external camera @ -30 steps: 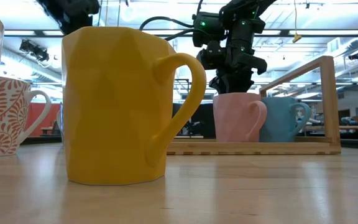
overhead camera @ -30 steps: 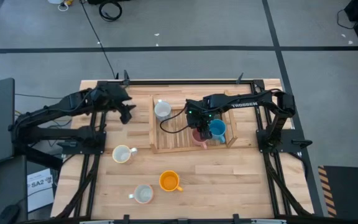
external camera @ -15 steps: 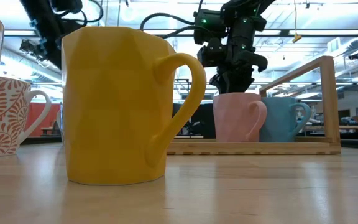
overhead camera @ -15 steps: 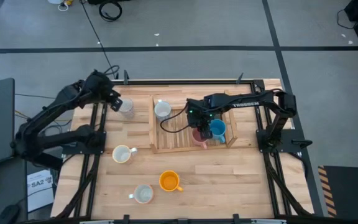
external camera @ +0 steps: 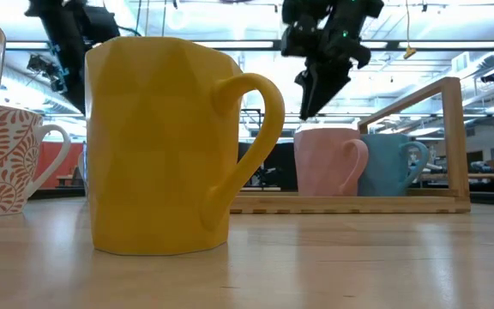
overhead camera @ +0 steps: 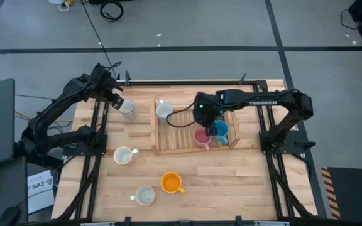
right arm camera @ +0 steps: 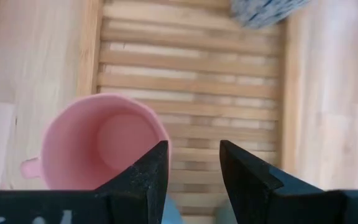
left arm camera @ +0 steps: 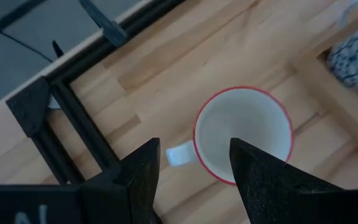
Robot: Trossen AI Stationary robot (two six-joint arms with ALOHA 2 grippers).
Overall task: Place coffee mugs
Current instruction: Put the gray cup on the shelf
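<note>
In the high view a pink mug (overhead camera: 201, 136) and a blue mug (overhead camera: 220, 132) stand upright side by side in the slatted wooden tray (overhead camera: 187, 150), with a blue-patterned whitish mug (overhead camera: 163, 110) in its far left corner. My right gripper (overhead camera: 207, 117) hangs open above the pink mug (right arm camera: 104, 149), clear of its rim (external camera: 324, 130). My left gripper (overhead camera: 114, 98) is open just left of a whitish mug with a red rim (overhead camera: 127, 108), which stands on the table left of the tray. In the left wrist view this mug (left arm camera: 242, 134) lies beyond the fingertips.
On the near half of the table stand a cream mug (overhead camera: 124, 155), an orange mug (overhead camera: 170, 182) and a whitish-grey mug (overhead camera: 144, 196). The orange mug (external camera: 157, 146) fills the low view. The tray has bare slats (right arm camera: 191, 81) between the mugs. A black frame borders the table.
My left gripper has drawn back from the red-rimmed mug toward the table's far left and come down, uncovering the mug, which stands on the table. My right gripper has risen straight up off the pink mug, which stays in the tray.
</note>
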